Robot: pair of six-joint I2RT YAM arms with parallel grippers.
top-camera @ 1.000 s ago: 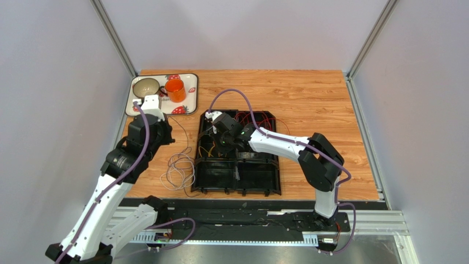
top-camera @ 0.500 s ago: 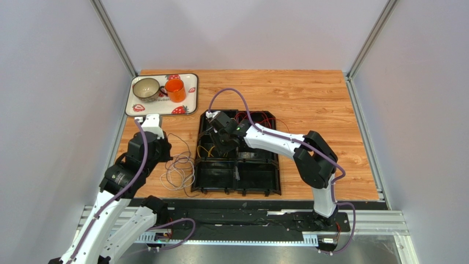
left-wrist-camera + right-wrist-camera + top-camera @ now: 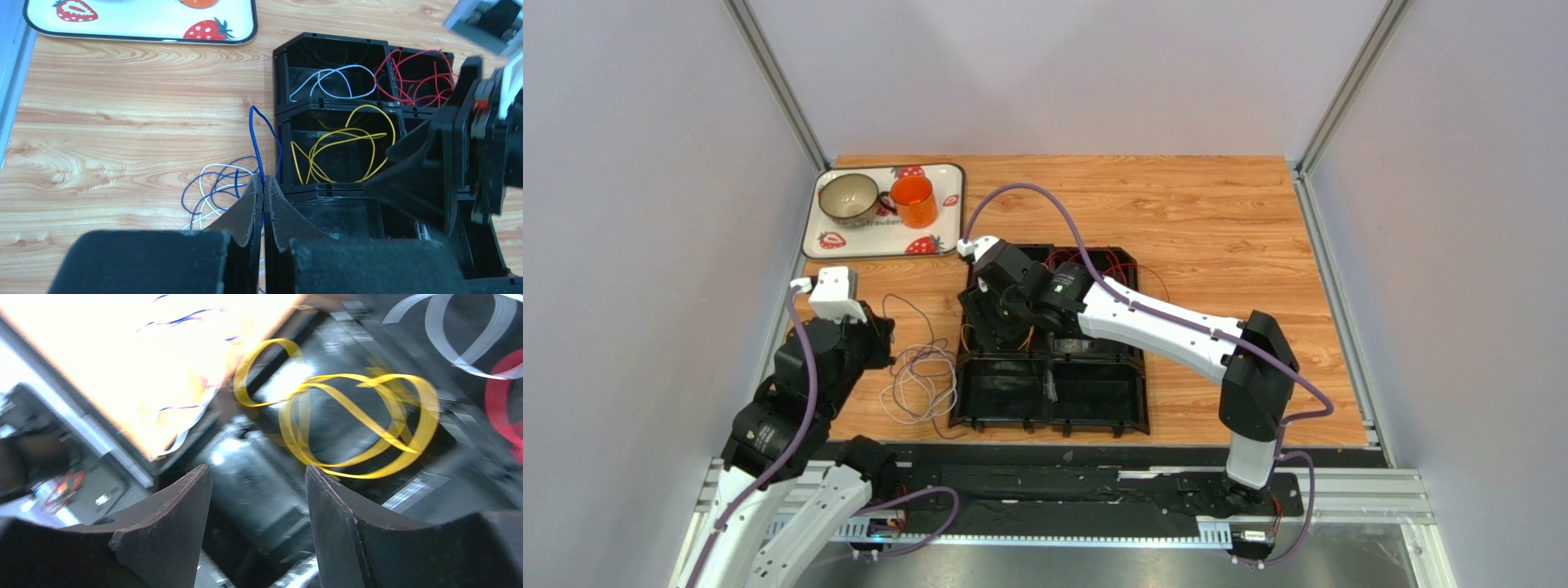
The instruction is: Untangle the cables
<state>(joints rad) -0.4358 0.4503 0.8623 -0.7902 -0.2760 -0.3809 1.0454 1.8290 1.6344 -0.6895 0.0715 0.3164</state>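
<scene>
While left end effector [image 3: 263, 185] pinches hair-thin blue cable [image 3: 251, 128], right end effector [image 3: 258, 473] gapes empty over yellow loops [image 3: 430, 410].

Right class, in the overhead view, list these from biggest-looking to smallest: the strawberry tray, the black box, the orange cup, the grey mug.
1. black box
2. strawberry tray
3. grey mug and orange cup: too close to rank, the mug perhaps slightly wider.

wooden table [image 3: 1210, 208]: strawberry tray [image 3: 946, 186] far left, black divided bin [image 3: 1100, 398] centre, loose blue-white cables [image 3: 918, 382] just beside bin.
</scene>
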